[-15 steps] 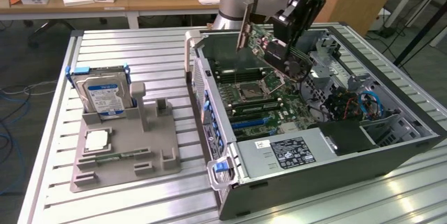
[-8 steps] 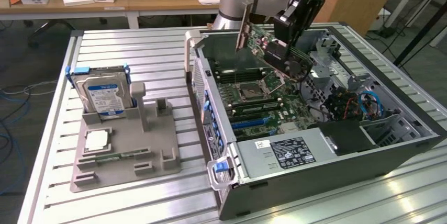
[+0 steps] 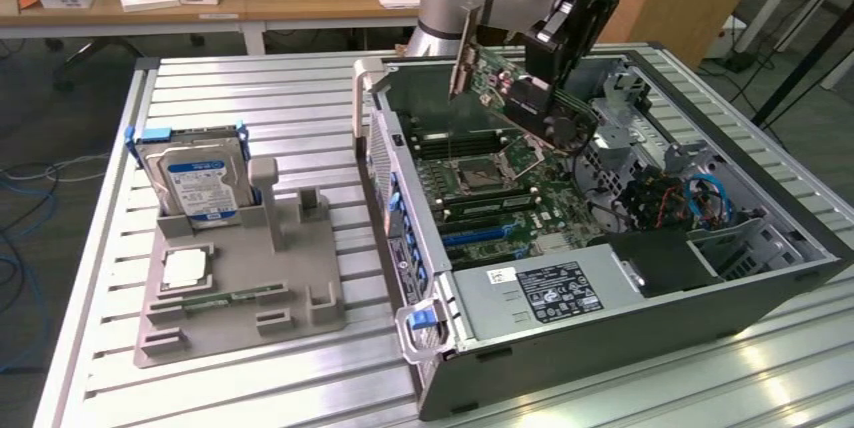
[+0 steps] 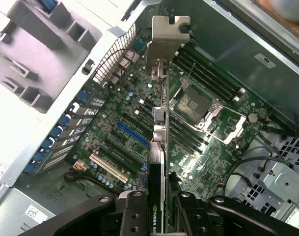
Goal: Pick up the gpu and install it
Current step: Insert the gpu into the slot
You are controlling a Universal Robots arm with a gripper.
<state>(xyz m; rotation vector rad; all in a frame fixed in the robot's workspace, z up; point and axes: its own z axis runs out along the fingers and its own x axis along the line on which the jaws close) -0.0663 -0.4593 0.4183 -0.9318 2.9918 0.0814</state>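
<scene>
- One gripper [image 3: 558, 108] is seen on the single arm, with its two fingers [image 4: 134, 216] closed on either side of the gpu [image 3: 497, 76], which is gripped at one end.
- One gpu is counted. It is held on edge in the air over the motherboard [image 3: 514, 198] of the open computer case [image 3: 627, 333] and is not seated in any slot.
- One silver bracket [image 4: 166, 39] is carried at the gpu's far end, away from the gripper.
- In the wrist view, one blue slot [image 4: 132, 135] and one cream slot [image 4: 109, 168] are seen on the board to one side of the card's edge. One processor socket [image 4: 193, 105] is seen on the other side.
- One power supply [image 3: 547, 290] with a white label is mounted in the case, towards the near end in the exterior view.
- One grey fixture [image 3: 240, 288] is set on the slatted metal table [image 3: 240, 98], at the exterior view's left, well apart from the gpu.
- On the fixture, one hard drive [image 3: 200, 183] is stood upright. One square chip [image 3: 184, 268] is laid flat and one green memory stick [image 3: 220, 300] is stood on its long edge.
</scene>
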